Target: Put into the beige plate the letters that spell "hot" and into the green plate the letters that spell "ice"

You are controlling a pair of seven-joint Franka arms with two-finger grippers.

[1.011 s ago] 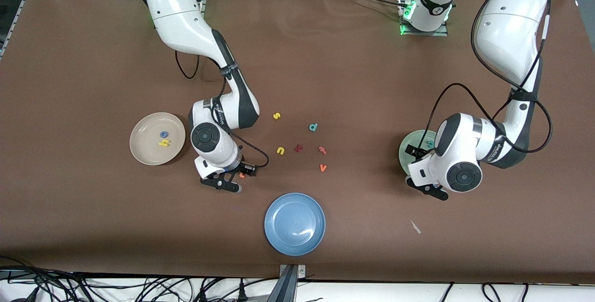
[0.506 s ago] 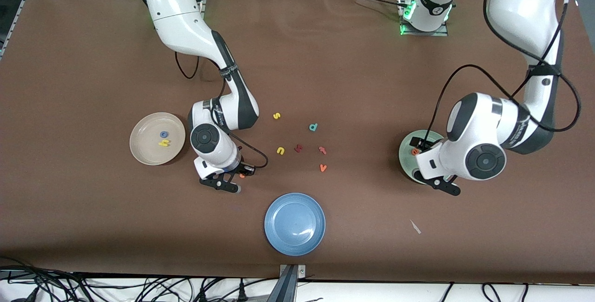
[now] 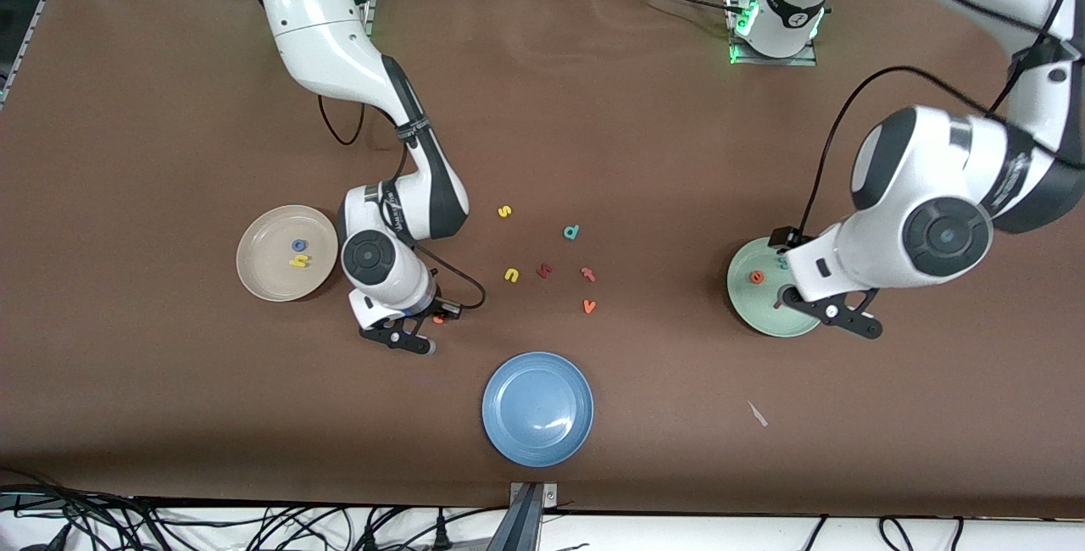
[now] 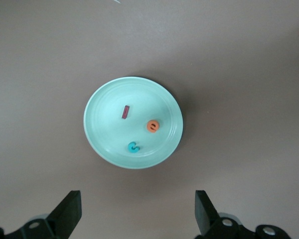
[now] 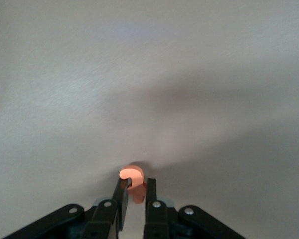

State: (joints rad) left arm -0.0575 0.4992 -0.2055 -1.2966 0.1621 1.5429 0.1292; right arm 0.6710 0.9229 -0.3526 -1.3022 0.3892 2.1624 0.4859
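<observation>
The beige plate (image 3: 286, 253) holds a blue "o" (image 3: 298, 245) and a yellow "h" (image 3: 299, 261). Beside it, toward the blue plate, my right gripper (image 3: 434, 324) (image 5: 135, 191) is shut on the orange "t" (image 3: 438, 320) (image 5: 132, 174), low at the table surface. The green plate (image 3: 767, 314) (image 4: 104, 144) carries the dark red "i" (image 4: 125, 112), the orange "e" (image 3: 757, 277) (image 4: 152, 126) and the teal "c" (image 4: 133, 147). My left gripper (image 3: 831, 314) (image 4: 137, 204) hangs open and empty high above that plate's rim.
A blue plate (image 3: 537, 408) sits near the front edge. Loose letters lie mid-table: yellow "s" (image 3: 504, 212), teal "d" (image 3: 571, 232), yellow "u" (image 3: 511, 275), a dark red letter (image 3: 544, 270), pinkish-red "t" (image 3: 587, 273), orange "v" (image 3: 589, 306). A white scrap (image 3: 757, 414) lies nearby.
My right gripper has shut on the orange "t". My left arm has risen and drawn back from the green plate, uncovering the letters in it.
</observation>
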